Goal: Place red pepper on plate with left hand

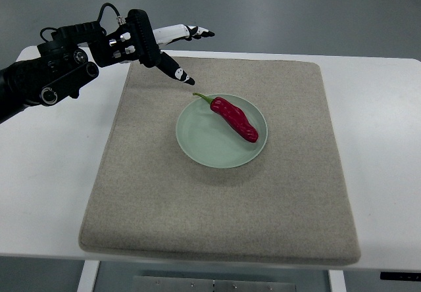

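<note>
Pepper (234,118) lies on plate (210,148), upper right part, stem toward upper left. Left robot hand (154,45) up-left of it, apart, over mat (164,193) corner; fingers (177,72) spread wide, holding nothing. Mat on worktop (46,173).

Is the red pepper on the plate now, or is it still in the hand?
On the plate. The red pepper lies across the plate, and the left hand is apart from it, fingers spread, holding nothing.

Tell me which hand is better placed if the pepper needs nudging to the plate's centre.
Left. The left hand hovers open just up-left of the plate, near the red pepper stem; no right arm shows.
</note>
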